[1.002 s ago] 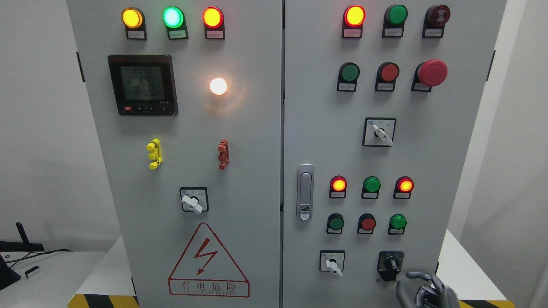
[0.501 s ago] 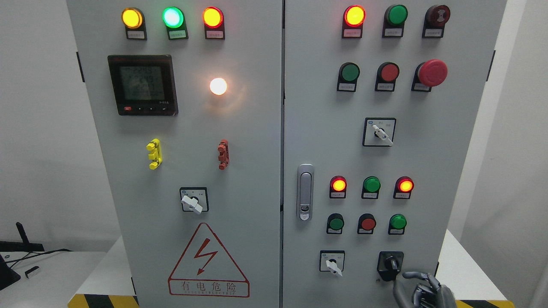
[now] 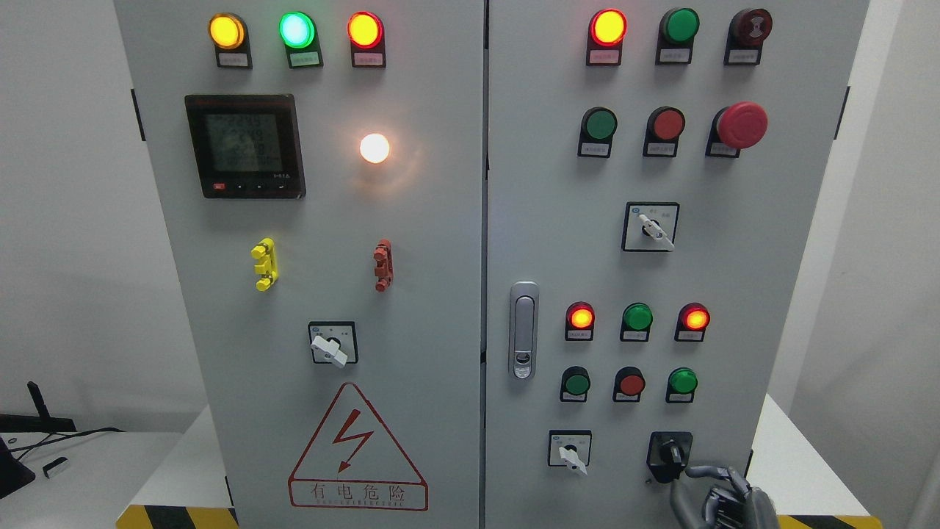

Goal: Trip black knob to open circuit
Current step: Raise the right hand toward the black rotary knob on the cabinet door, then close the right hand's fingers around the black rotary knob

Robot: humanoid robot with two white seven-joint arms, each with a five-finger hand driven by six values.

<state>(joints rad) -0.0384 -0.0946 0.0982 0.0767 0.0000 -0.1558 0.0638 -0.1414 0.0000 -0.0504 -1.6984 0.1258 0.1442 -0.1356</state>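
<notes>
While the robot's grey metal right hand [image 3: 723, 499] hovered at the bottom edge of the picture, its curled fingers [image 3: 709, 470] held nothing and sat just beside the small black rotary knob [image 3: 670, 452], low on the right door of the grey steel cabinet [image 3: 440, 220]. Contact could not be told. The left hand was out of view. A poor grip looked the likeliest failure: curled fingertips might slide off the short knob, or turn it only partway, leaving the circuit closed. A wide reach could nudge the white selector switch [image 3: 570, 450] nearby. Three white selectors showed, one black knob, and one red mushroom button [image 3: 742, 125].
</notes>
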